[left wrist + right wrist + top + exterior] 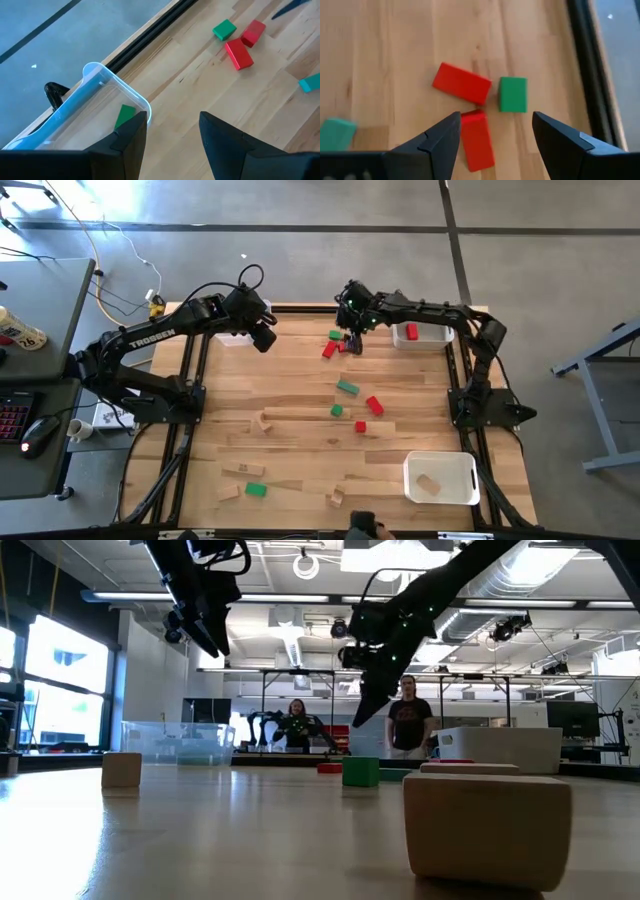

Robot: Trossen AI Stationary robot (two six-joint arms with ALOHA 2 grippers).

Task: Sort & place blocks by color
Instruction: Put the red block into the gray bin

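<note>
Small red, green and plain wooden blocks lie scattered on the table. My right gripper (350, 342) (495, 135) is open and hangs above a far-side cluster: two red bars (461, 83) (477, 139) and a green cube (513, 94), all flat on the wood. One red bar lies below the gap between its fingers. My left gripper (263, 332) (172, 135) is open and empty, raised over the corner of the far-left bin (100, 85), where a green block (125, 116) lies. In the low view both grippers (215, 635) (365, 705) are well above the table.
The far-right bin (432, 337) holds a red block (411, 332); the near-right bin (462, 480) holds a wooden one (428, 484). Loose blocks sit mid-table (347, 388) (374, 404) and near the front-left (256, 489) (243, 470). Two people stand in the room beyond (408, 725).
</note>
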